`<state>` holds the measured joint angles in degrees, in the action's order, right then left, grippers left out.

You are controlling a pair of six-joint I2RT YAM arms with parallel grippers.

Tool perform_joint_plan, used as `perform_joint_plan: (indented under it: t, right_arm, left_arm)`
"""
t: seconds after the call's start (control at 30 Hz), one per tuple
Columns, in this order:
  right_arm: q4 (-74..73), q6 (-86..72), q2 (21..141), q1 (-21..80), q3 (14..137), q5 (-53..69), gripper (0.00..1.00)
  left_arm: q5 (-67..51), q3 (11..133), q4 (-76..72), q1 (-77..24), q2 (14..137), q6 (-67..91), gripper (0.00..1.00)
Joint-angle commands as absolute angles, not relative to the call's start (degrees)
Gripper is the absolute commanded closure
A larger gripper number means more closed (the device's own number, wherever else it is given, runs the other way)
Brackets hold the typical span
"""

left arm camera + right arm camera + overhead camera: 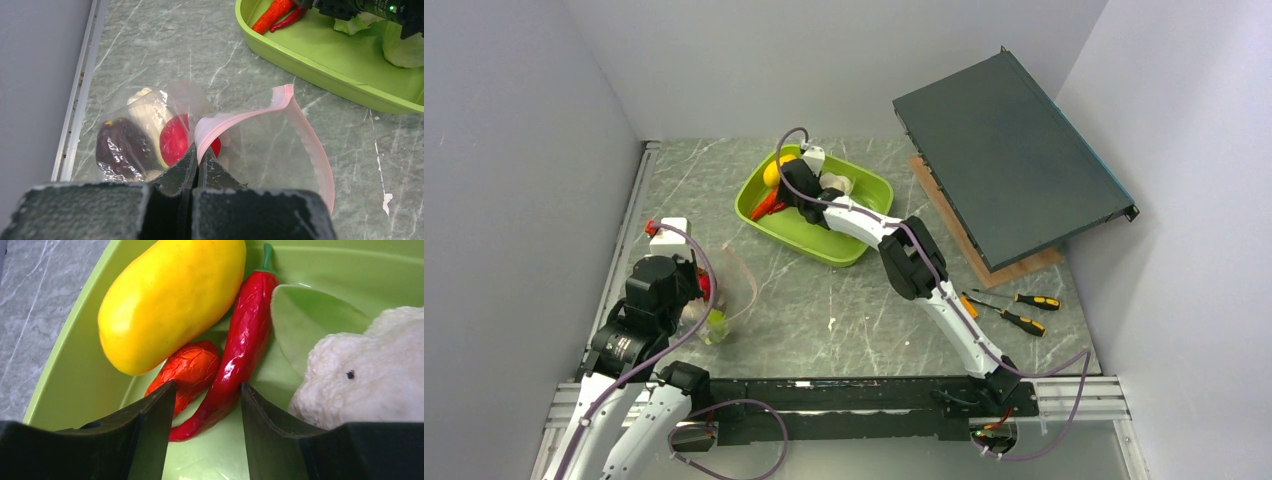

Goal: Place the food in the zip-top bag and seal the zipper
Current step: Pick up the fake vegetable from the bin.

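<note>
Bag (252,147) rim pinched by left end effector (197,159); right (207,391) gapes over chili (246,332).

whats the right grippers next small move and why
Probably lower and close on the red chili: the right gripper sits open astride its tip in the green tray, while the left gripper pinches the zip-top bag by its pink rim.

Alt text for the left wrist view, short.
The left hand pinches the pink zipper rim of a clear bag, its mouth open. Inside are a purple piece, a red piece and a pale stalk; a green tray sits beyond.
</note>
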<state>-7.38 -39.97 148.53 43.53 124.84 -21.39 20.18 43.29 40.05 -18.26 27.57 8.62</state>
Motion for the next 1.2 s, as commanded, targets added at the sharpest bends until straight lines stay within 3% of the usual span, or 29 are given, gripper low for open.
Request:
perform_joint_plan:
  t: [0.0, 0.2, 0.4, 0.47, 0.6, 0.67, 0.9, 1.17]
  right_arm:
    - [-14.46, -41.54, 152.67, 42.55, 130.32, -22.81, 0.49]
    - [-19.68, -47.00, 151.93, 42.64, 128.15, -23.64, 0.51]
    - [-21.16, -46.83, 153.65, 42.23, 130.68, -23.15, 0.46]
    - [-21.25, -46.03, 152.99, 42.19, 130.89, -23.22, 0.55]
    - [-14.32, -41.97, 147.21, 42.23, 123.80, -22.97, 0.81]
    - [-12.33, -39.18, 144.35, 42.18, 121.97, -23.60, 0.87]
    - [-7.70, -29.36, 131.93, 42.18, 115.79, -21.37, 1.00]
    - [-8.39, -26.95, 114.01, 42.35, 100.82, -10.45, 1.00]
  left_arm:
    - [20.04, 43.15, 37.29, -18.28, 27.24, 8.12, 1.00]
    - [20.23, 42.98, 37.18, -18.28, 26.59, 8.15, 1.00]
    - [20.15, 43.02, 37.27, -18.27, 26.57, 8.26, 1.00]
    - [20.20, 43.08, 37.40, -18.27, 26.54, 8.25, 1.00]
    - [20.24, 43.07, 37.29, -18.25, 26.29, 8.29, 1.00]
    - [20.01, 43.04, 37.20, -18.28, 26.25, 8.17, 1.00]
    - [18.37, 42.83, 36.55, -18.28, 25.85, 7.78, 1.00]
    - [16.41, 42.27, 35.75, -18.28, 24.36, 7.18, 1.00]
